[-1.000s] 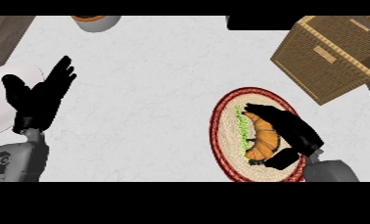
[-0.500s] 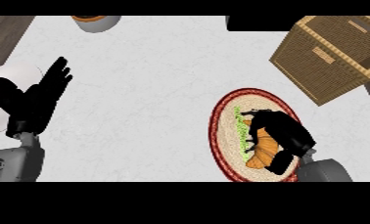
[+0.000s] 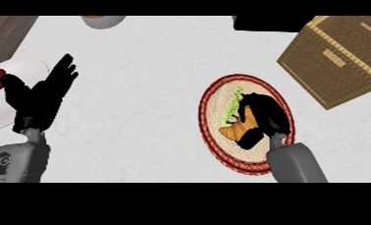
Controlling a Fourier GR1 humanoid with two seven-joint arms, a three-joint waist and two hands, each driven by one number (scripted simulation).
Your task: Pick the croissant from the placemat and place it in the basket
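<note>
Right hand (image 3: 262, 117) curled round croissant (image 3: 236, 129) on placemat (image 3: 217, 121), basket (image 3: 334, 59) well apart; croissant likely light, flaky, crushable, so grip mid-body; left hand (image 3: 42, 97) open, resting.

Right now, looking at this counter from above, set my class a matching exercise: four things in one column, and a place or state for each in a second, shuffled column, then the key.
Things
1. croissant
2. basket
3. placemat
4. left hand

Places or states
A. open, fingers up, at the left edge
B. round, red-rimmed, under the croissant
C. wicker, at the upper right
D. under the curled right hand

Pairs: 1-D, 2-C, 3-B, 4-A
</note>
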